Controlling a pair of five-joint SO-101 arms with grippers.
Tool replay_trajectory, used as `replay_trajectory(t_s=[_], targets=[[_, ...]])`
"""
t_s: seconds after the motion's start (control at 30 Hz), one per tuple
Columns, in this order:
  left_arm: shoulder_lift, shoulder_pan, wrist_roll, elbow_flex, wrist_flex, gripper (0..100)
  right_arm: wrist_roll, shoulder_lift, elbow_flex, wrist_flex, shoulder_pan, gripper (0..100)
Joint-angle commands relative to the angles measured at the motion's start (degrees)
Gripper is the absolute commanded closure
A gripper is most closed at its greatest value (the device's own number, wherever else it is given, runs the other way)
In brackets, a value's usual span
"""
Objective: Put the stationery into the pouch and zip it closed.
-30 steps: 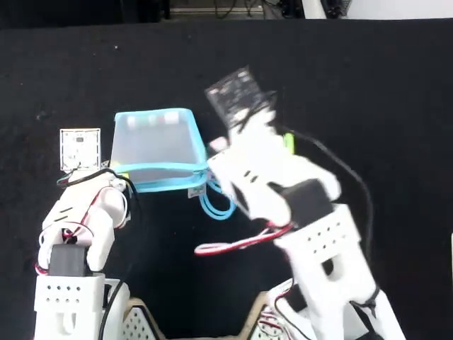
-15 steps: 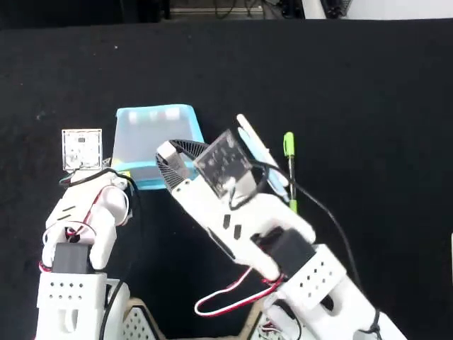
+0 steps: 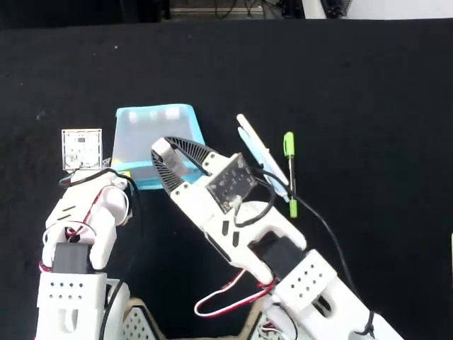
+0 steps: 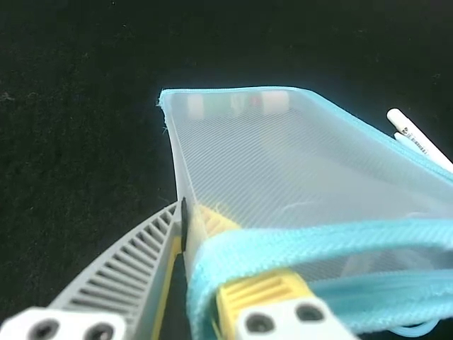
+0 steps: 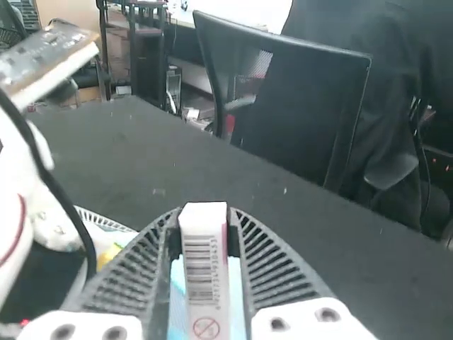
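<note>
The light-blue translucent pouch (image 3: 156,138) is left of centre, its near edge held up off the table. My left gripper (image 3: 119,170) is shut on the pouch's (image 4: 283,163) near edge, its jaws closed over the blue trim (image 4: 185,212). My right gripper (image 3: 165,151) reaches across from the lower right and hangs over the pouch's near right part. It is shut on a white barcoded stick (image 5: 204,262), which stands between its black ribbed fingers (image 5: 131,273). A white pen, a light-blue pen (image 3: 258,152) and a green pen (image 3: 289,173) lie side by side to the right of the pouch.
The table (image 3: 368,92) is covered in black cloth. The right arm's body (image 3: 269,248) crosses the lower middle, with a red-and-white cable loop (image 3: 226,294) beneath it. Beyond the table stands a black chair (image 5: 297,106).
The right arm has swung left from beside the pens to over the pouch, carrying the white stick. The pens are uncovered now and the pouch's blue loop is hidden. The left arm held still.
</note>
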Motion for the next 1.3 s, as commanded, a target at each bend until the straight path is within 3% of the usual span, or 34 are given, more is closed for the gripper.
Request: replay_trajectory(t_s=[0.0,0.23,0.53,0.93,1.07,1.27], targets=[[-0.53,0.75,0.79,-4.26,2.81,97,-0.44,-6.64,-0.66,0.35,-1.05,98.7],[0.09,0.31,0.26,-13.41,12.66,97,0.00,-20.70,1.10,9.32,-8.44,98.7],[0.26,0.66,-2.02,-23.43,21.63,97,0.00,-20.53,6.64,-1.41,-8.62,98.7],[22.42,0.31,-1.67,-31.16,23.47,97,0.00,-20.44,7.43,-1.93,-8.35,98.7],[23.21,0.66,-1.67,-32.31,24.88,97,0.00,-20.35,7.52,-3.25,-8.35,98.7],[19.43,0.48,-1.67,-31.78,25.14,97,0.00,-14.99,10.59,-13.98,-8.26,98.7]])
